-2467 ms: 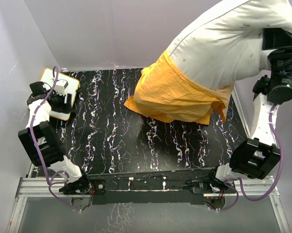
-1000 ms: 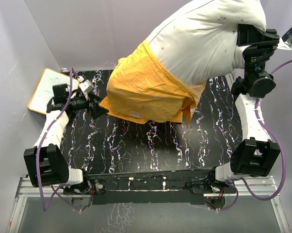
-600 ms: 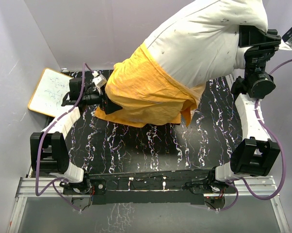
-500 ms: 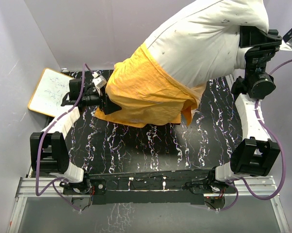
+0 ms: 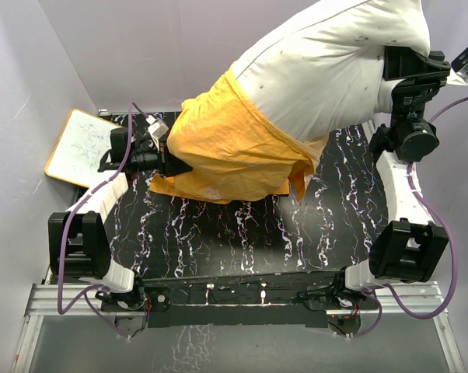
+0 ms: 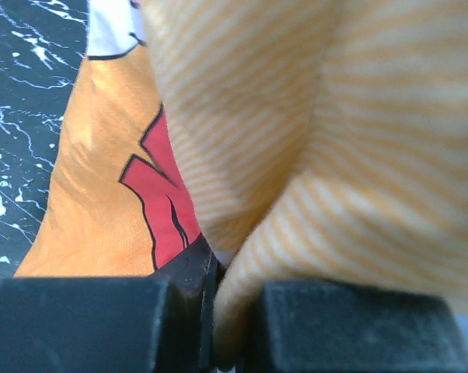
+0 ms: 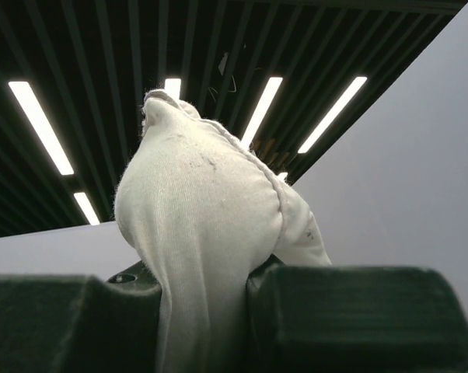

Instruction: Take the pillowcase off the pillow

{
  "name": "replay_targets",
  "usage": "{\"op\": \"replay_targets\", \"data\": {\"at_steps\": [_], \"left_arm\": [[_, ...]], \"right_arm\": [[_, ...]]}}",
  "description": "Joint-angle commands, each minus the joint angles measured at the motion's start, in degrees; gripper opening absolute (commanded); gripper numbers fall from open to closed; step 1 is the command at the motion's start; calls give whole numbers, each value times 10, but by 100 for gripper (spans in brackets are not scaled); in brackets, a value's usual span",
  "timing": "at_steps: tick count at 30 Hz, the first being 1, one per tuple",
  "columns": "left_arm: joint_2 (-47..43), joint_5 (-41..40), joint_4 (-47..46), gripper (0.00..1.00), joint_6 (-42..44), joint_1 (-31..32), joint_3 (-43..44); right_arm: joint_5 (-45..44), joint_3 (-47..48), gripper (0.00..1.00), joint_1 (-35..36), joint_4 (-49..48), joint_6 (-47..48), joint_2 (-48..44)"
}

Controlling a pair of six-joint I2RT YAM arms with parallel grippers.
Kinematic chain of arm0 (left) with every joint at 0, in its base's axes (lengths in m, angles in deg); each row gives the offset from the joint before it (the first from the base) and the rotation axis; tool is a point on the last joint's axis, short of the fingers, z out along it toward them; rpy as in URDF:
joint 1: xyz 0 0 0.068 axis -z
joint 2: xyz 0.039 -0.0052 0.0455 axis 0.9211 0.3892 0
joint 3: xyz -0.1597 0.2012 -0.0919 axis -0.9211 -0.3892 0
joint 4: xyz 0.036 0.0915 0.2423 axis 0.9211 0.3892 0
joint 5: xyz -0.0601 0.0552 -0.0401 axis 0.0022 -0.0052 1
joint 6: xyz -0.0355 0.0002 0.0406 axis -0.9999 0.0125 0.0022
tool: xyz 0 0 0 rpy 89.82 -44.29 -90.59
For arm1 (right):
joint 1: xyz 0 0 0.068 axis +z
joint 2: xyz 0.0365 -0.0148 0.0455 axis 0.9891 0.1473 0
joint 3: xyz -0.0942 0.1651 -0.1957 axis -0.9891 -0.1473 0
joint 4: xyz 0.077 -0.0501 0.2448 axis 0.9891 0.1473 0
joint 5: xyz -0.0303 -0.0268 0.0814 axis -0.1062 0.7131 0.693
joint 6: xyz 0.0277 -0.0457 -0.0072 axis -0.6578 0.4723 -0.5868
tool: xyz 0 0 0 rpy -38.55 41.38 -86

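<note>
Half the plump off-white pillow [image 5: 335,70] is bare; right gripper [image 7: 207,318] pinches its far corner aloft, left gripper [image 6: 218,326] clamps the bright orange fabric pillowcase [image 5: 234,148], not yet off.

Very little can be read. On the pillowcase [image 6: 94,179], just above and left of the left gripper [image 6: 230,291], whose fingers pinch the cloth, stands one large red letter outlined in black (perhaps an N or an M, but folds cut it off). In the overhead view the whiteboard [image 5: 75,144], just behind that gripper, bears faint handwritten marks, too small to make out.
</note>
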Motion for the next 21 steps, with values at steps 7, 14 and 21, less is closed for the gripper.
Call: {"op": "replay_targets", "data": {"at_steps": [7,14,21], "left_arm": [[-9,-312,161,0,43,1,84],[34,-619,253,0,152,-22,96],[27,-645,238,0,224,-113,44]], "right_arm": [[-109,29,8,-25,-11,-23,-33],[-119,90,8,-49,0,-25,-4],[-143,121,8,-122,12,-47,1]]}}
